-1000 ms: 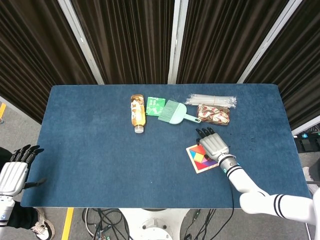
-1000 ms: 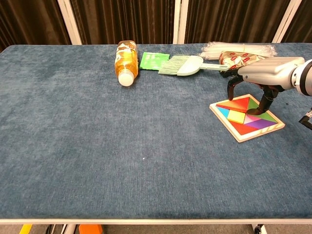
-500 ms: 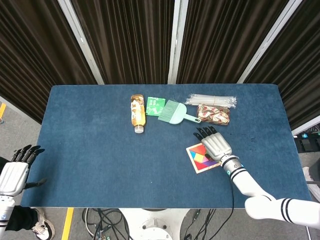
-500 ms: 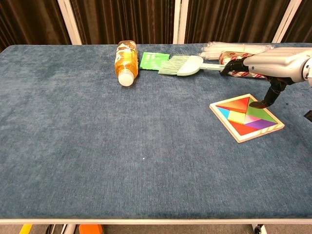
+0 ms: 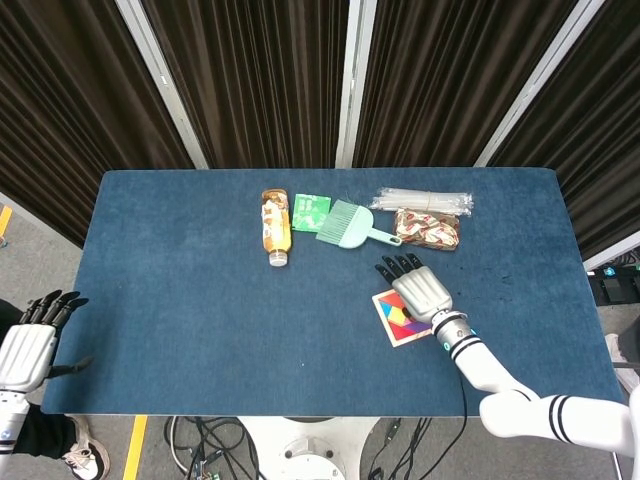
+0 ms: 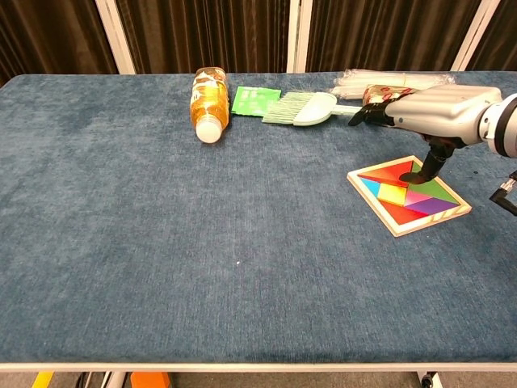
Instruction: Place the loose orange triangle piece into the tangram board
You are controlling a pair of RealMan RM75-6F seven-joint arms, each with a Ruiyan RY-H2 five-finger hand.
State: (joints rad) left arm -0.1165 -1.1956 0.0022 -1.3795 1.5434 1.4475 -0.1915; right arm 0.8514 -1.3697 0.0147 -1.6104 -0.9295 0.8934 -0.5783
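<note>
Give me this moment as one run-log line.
right hand: open, thumb touching orange triangle | orange triangle: in tangram board | left hand: open, off table

dark blue table (image 6: 161,242), multicoloured tangram board (image 6: 408,194) (orange, red, green, yellow), mint brush (image 6: 303,107).

open cloth: left, front | obstacles: brush (image 6: 300,108), snack bag (image 5: 427,229), possibly touching
</note>
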